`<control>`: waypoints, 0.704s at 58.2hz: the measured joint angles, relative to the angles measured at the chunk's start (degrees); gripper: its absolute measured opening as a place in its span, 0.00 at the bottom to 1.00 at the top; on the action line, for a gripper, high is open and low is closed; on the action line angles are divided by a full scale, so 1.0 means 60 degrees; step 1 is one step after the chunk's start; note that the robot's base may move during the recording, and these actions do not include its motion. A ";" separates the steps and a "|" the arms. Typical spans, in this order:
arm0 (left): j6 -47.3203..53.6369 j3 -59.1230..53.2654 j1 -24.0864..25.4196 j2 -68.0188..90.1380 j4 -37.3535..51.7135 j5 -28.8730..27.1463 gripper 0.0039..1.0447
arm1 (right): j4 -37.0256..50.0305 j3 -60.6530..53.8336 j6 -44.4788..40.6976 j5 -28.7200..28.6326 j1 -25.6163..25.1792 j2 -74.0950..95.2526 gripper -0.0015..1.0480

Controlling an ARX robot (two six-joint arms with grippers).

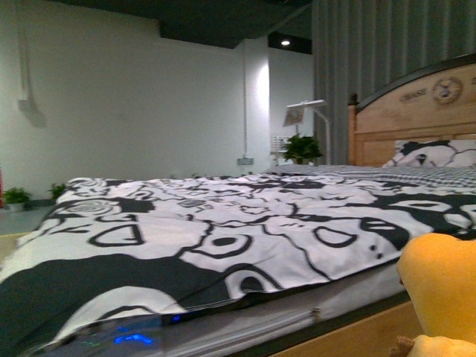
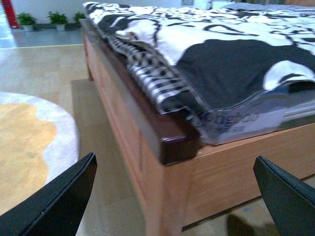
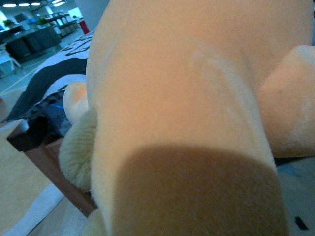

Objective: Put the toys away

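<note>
Presently your left gripper (image 2: 174, 158) stands spread before the brown wooden bed corner (image 2: 170, 140); plump orange-yellow plush toy (image 3: 187, 98) blocks view, right gripper's fingers indeterminable.

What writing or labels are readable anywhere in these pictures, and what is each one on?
"...ongbao": printed on the plastic-wrapped mattress edge, seen in the left wrist view; its first letter is unclear, and the smaller print under it is too blurred to read.
Carved letters beside a round emblem on the wooden headboard: too blurred to read.
</note>
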 joint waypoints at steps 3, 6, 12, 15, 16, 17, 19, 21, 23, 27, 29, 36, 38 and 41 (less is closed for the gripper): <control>0.0000 0.0000 0.0000 0.0004 0.0000 0.0000 0.95 | 0.0000 0.0000 0.0004 0.0004 0.0000 0.0000 0.18; 0.0000 0.0000 0.0000 0.0000 0.0000 -0.0004 0.95 | 0.0000 0.0000 0.0000 0.0004 0.0000 0.0000 0.18; 0.0000 0.0000 0.0000 0.0000 0.0000 0.0004 0.95 | 0.0000 0.0000 0.0004 0.0000 0.0000 -0.0007 0.18; -0.0004 0.0000 0.0000 0.0004 -0.0004 -0.0007 0.95 | 0.0000 0.0000 0.0004 0.0004 0.0000 -0.0007 0.18; 0.0000 0.0000 0.0000 0.0004 0.0000 0.0000 0.95 | 0.0000 0.0000 0.0004 0.0004 0.0000 -0.0007 0.18; 0.0000 0.0000 0.0000 0.0000 0.0000 -0.0004 0.95 | 0.0004 0.0000 0.0000 0.0000 0.0000 -0.0007 0.18; 0.0000 0.0000 0.0000 0.0000 0.0000 0.0004 0.95 | 0.0000 0.0000 0.0004 0.0000 0.0000 -0.0015 0.18; 0.0000 0.0000 0.0000 0.0000 0.0000 0.0004 0.95 | 0.0000 0.0000 0.0004 0.0011 0.0000 -0.0015 0.18; 0.0000 0.0000 0.0000 0.0004 -0.0004 0.0000 0.95 | 0.0000 0.0000 0.0004 0.0007 0.0000 -0.0015 0.18; 0.0000 0.0000 0.0000 0.0000 -0.0004 -0.0004 0.95 | 0.0004 0.0000 0.0004 0.0004 0.0000 -0.0015 0.18; 0.0000 0.0000 0.0000 0.0004 0.0000 0.0000 0.95 | 0.0000 0.0000 0.0000 0.0000 0.0000 -0.0015 0.18; 0.0000 0.0000 0.0000 0.0000 0.0000 0.0004 0.95 | 0.0000 0.0000 0.0000 0.0004 0.0000 -0.0015 0.18; 0.0000 0.0000 0.0000 0.0000 0.0000 0.0004 0.95 | 0.0000 0.0000 0.0004 0.0007 0.0000 -0.0018 0.18; 0.0000 0.0000 0.0000 0.0004 0.0000 -0.0004 0.95 | 0.0000 0.0000 0.0004 -0.0004 0.0000 -0.0015 0.18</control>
